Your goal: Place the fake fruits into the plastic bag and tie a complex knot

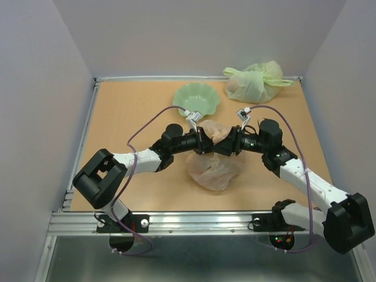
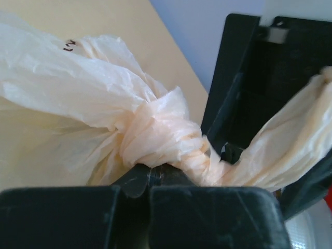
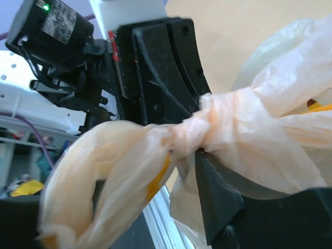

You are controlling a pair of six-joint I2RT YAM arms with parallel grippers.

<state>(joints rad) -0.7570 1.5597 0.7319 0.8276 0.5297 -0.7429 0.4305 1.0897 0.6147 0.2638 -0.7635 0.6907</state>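
Overhead, three containers can be counted on the wooden table (image 1: 129, 111): one bowl and two bags. Left of centre, the left gripper (image 1: 207, 144) is seen lying level above the board. Its fingers are pressed together, and in the left wrist view crumpled plastic is pinched at their tips, just below a single tight knot (image 2: 155, 129). Slightly higher in the frame, a pale green scalloped bowl (image 1: 197, 98) is set upright, apart from both arms.

At the centre, the plastic bag (image 1: 214, 171) is found resting on the table below the two meeting grippers, with its neck gathered up between them. It is bulged and lumpy, but the fake fruits cannot be told apart through the film from above. Only bits of yellow-orange (image 3: 317, 106) are glimpsed, behind the plastic at the right edge of the right wrist view and on the bag's loop at the lower left, and it cannot be said whether that is fruit or print.

Just right of centre, the right gripper (image 1: 226, 145) is faced toward the left one. Its fingers are held apart, and one twisted handle loop (image 3: 104, 171) is passed between them without being visibly squeezed. At the upper right, by the back edge of the table, a pale green knotted bag (image 1: 254, 81) is seen, swollen, with its contents hidden. Two arms are counted, one on each side.
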